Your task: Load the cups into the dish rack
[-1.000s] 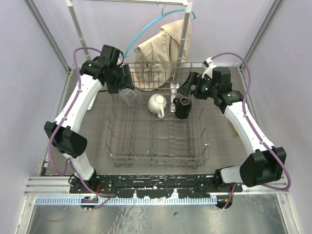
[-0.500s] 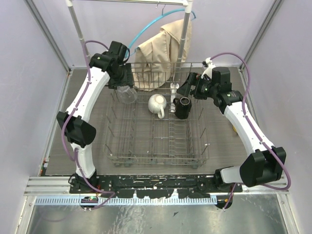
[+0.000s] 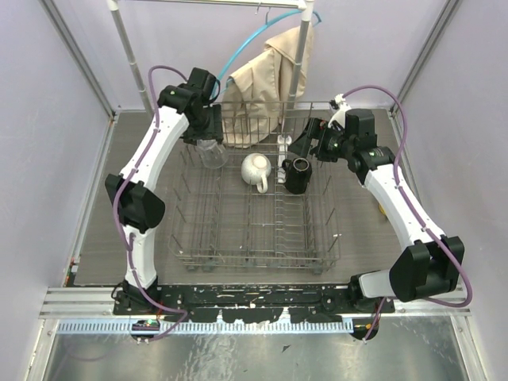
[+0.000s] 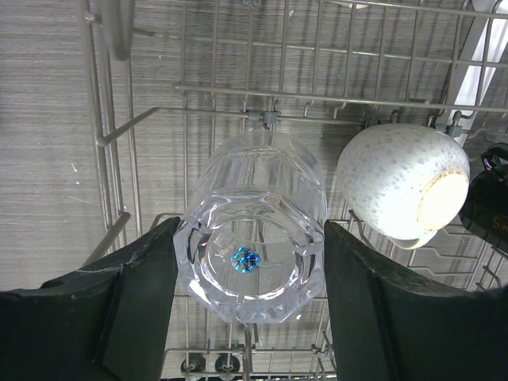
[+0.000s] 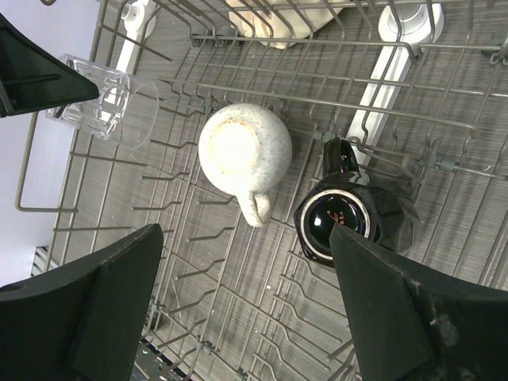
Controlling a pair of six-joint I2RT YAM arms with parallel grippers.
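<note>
**Near end.** The dish rack (image 3: 238, 255) shows rows of bare tines here, with nothing loaded. I note no hazard at this end.

**Middle rows.** The white mug (image 3: 255, 169) sits bottom-up on the tines, handle toward the near side. The black mug (image 3: 297, 175) stands just beside it on the right, with a narrow gap between them. I cannot tell which way up the black mug is. My right gripper (image 5: 246, 234) hangs above this pair with jaws spread wide and nothing in them. Risk: a descent from here would put a finger onto one mug and shove it off its tines or into its neighbour.

**Far left corner.** My left gripper (image 4: 250, 234) is clamped across the wall of a clear glass tumbler (image 4: 262, 182). The tumbler's base faces the wrist camera and its mouth points down over the rack floor. I cannot tell whether the rim touches a tine. Risks, as I judge them:
- The glass is smooth and held on two narrow contacts, so it may twist or slip.
- Released while tilted, it may topple and roll into the white mug nearby.
- Lowered off-line, its rim may catch a tine, or a finger may strike the raised side wall just to the left.

**Behind the rack.** A beige garment (image 3: 266, 75) hangs from the clothes rail (image 3: 128, 48), close to the rack's far wall. The left wrist works near it, so a snag is possible.
</note>
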